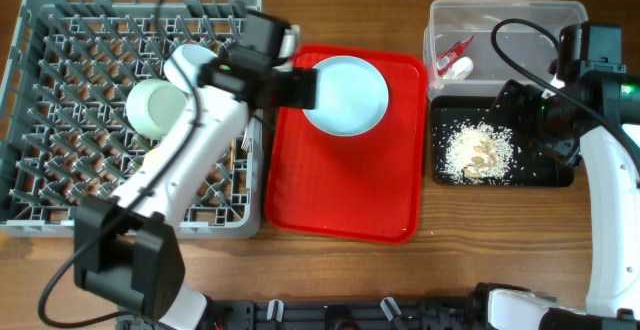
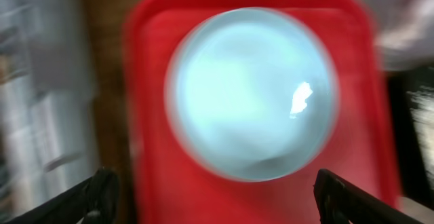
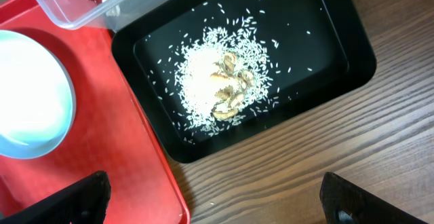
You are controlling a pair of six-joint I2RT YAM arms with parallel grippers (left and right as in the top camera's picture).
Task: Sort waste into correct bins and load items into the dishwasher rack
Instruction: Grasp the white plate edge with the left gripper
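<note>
Pale blue bowl (image 1: 345, 95) sits upright at the far end of the red tray (image 1: 340, 205), the only dish left on it, so it is probably the next thing due for the rack (image 1: 60, 205). The left gripper (image 2: 213, 193) hangs at the bowl's left edge. In the blurred wrist view its two fingers are spread wide at either side of the bowl with nothing between them, which looks like the set-up for a grasp on the rim. I cannot tell whether a finger touches the bowl.

A pale green bowl (image 1: 155, 107) already lies in the rack, just beside the tray, which makes for a short carry.

Rice crumbs (image 1: 478, 152) lie heaped in the black tray (image 3: 325, 47). The red wrapper (image 1: 458, 48) and white scrap (image 1: 455, 67) are in the clear tub (image 1: 500, 15), so the waste looks sorted. The right gripper (image 3: 213, 193) hovers over the black tray's right part, fingers wide apart and empty, out of the left arm's way.
</note>
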